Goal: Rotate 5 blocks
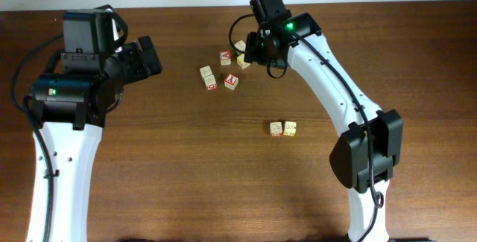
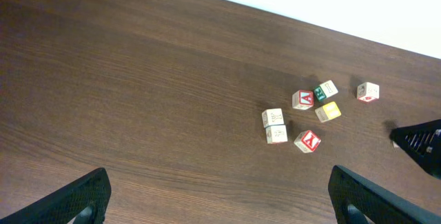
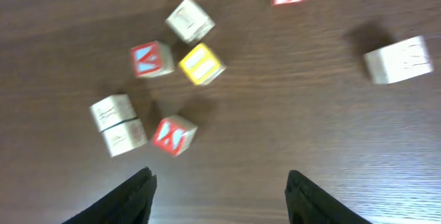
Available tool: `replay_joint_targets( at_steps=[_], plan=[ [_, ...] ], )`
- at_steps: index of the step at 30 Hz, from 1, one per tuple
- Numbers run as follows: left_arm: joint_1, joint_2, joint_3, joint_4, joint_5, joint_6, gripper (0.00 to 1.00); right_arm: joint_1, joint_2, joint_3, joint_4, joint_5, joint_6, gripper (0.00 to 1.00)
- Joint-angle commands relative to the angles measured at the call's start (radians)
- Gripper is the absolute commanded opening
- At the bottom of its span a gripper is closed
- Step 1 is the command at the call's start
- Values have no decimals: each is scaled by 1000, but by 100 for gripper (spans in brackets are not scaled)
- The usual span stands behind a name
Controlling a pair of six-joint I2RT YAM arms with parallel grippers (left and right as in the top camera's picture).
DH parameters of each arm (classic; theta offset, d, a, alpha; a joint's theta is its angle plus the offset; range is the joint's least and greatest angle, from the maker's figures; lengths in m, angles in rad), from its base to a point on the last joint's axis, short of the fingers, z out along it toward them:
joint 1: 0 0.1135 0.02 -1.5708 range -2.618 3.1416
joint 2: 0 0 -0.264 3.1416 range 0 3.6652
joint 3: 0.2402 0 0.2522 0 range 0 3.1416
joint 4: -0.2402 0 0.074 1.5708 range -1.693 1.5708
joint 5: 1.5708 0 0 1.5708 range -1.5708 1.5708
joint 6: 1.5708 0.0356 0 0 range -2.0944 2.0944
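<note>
Your count: eight wooden letter cubes (image 1: 231,81) on one table (image 1: 149,160) in the overhead view. The right wrist view also shows eight, the left wrist view seven. One yellow-faced cube (image 3: 202,64). Arms, two: left arm (image 1: 56,167), right arm (image 1: 335,86).

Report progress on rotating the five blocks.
Done: cannot tell. The blocks lie scattered at mixed angles, with nothing marking any as turned. In hand: nothing. The right gripper hovers open above them, empty. The left gripper is open too, off to one side of them. Left: possibly all five.
</note>
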Motion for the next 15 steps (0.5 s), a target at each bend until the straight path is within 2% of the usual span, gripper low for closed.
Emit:
replay_joint_targets(
  at_steps=[1, 3, 6, 9, 15],
  plan=[
    [2, 0, 15, -3, 14, -10, 100, -4, -1, 0, 7, 152, -64, 65],
    [2, 5, 15, -2, 14, -10, 100, -24, 10, 0, 27, 150, -183, 66],
    [2, 9, 13, -2, 14, -10, 100, -66, 30, 0, 38, 141, -272, 67],
    [2, 11, 10, -2, 14, -10, 99, -125, 51, 0, 63, 57, -400, 67],
    [2, 19, 10, -2, 14, -10, 99, -206, 72, 0, 103, 30, -524, 69]
  ],
)
